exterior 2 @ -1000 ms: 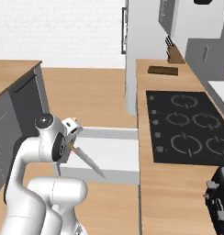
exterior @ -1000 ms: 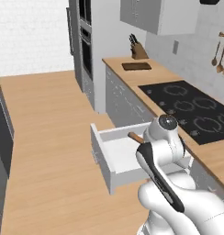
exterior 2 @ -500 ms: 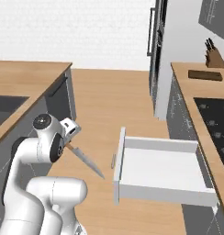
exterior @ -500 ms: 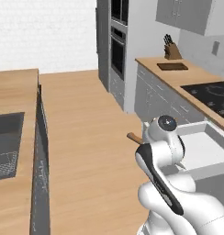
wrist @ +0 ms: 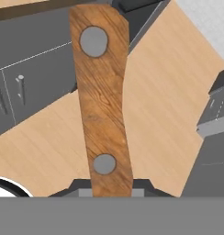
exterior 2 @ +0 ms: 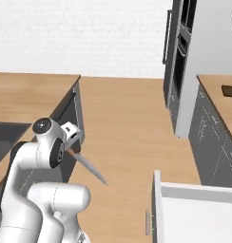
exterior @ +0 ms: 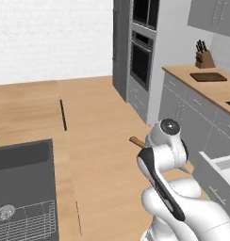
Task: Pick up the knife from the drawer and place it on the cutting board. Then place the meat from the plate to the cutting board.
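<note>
Above wooden floor, gripper (exterior 2: 74, 144) clamping knife (wrist: 103, 103)

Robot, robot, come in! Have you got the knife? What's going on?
Gripper shut on the knife, blade slanting down over the floor. Drawer stands open. Cutting board far off on the counter by the knife block. Floor between looks open.

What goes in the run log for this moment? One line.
claw: shut on knife | knife: lifted, blade over floor | drawer: open | cutting board: on far counter, bare

No readable text, labels, brands or numbers — none on any surface.
</note>
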